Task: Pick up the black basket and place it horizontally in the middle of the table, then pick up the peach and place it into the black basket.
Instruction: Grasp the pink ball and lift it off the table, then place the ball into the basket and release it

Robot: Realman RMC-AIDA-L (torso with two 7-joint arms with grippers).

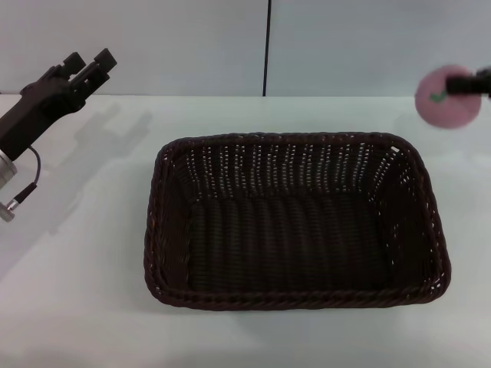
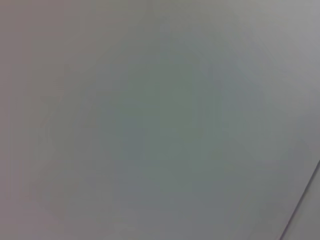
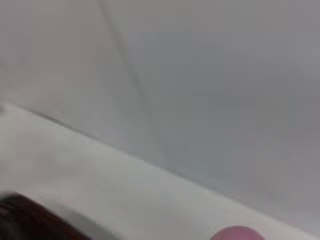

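Right gripper (image 1: 469,83) holds peach (image 1: 447,98) aloft (beyond black basket (image 1: 295,222))

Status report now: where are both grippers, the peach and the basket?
Right gripper shut on peach, raised at basket's far right. Left gripper parked far left. Basket mid-table, empty. Nothing in the way.

white table (image 1: 84,307), black basket (image 1: 295,221) lying mid-table

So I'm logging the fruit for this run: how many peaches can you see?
1. The peach is held up by the right gripper at the far right, above the table and beyond the black basket, which lies empty. No others show.
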